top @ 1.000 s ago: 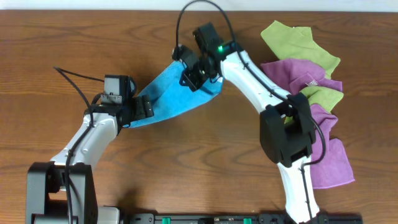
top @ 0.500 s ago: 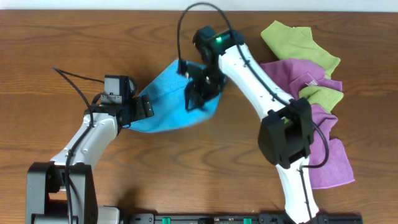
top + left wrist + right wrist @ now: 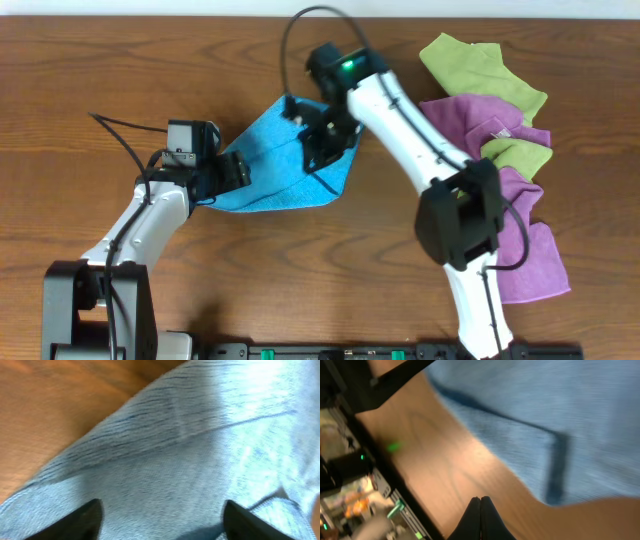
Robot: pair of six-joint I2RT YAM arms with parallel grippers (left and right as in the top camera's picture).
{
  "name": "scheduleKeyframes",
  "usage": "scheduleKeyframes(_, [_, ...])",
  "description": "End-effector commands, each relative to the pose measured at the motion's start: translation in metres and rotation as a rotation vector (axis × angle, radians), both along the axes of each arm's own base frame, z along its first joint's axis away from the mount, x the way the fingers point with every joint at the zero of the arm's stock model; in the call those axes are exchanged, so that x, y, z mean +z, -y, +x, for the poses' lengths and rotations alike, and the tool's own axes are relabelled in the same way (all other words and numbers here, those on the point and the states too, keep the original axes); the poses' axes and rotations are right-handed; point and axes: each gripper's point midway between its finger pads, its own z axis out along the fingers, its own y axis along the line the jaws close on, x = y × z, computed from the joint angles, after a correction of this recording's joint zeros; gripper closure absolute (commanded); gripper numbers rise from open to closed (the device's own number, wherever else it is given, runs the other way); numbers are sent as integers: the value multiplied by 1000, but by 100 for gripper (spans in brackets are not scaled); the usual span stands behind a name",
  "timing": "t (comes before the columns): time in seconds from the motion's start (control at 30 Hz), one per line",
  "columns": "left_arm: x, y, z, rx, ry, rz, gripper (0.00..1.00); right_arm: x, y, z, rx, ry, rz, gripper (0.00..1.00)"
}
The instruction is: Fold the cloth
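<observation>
**Operator:** Two grippers: what state are they in?

**Guide:** Your left gripper (image 3: pixel 160 519) has its fingers spread, low over the left corner of the cloth (image 3: pixel 285 170). Your right gripper (image 3: pixel 480 504) is pinched together on nothing, above the cloth's right side.

**Operator:** Edges and room?

**Guide:** The cloth lies mid-table (image 3: pixel 120 60), its near edge straight. You have open wood in front and to the left. Lime-green cloths (image 3: pixel 480 65) and purple cloths (image 3: pixel 530 260) crowd the right.
</observation>
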Motion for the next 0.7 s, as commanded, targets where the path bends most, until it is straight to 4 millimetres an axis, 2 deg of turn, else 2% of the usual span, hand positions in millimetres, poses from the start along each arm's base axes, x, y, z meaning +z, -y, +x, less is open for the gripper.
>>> scheduleKeyframes(0.0, [17,16,8,-49,52,-84,35,14,23,28,-109,20,26,98])
scheduleKeyframes(0.07, [23,23,14,-64,82,-123,44,22,37,38,-148,35,39,98])
scheduleKeyframes(0.1, [29,28,19,-67,107,-148,46,26,45,43,-167,45,43,99])
scheduleKeyframes(0.23, [52,47,36,-80,198,-269,44,44,70,58,-228,91,59,98])
scheduleKeyframes(0.33, [67,66,41,-172,277,-298,42,59,86,64,-260,129,72,98])
scheduleKeyframes(0.5, [60,82,44,-229,329,-44,45,86,114,74,-316,205,93,99])
scheduleKeyframes(0.67, [76,85,58,-232,397,209,42,115,144,78,-372,283,99,98])
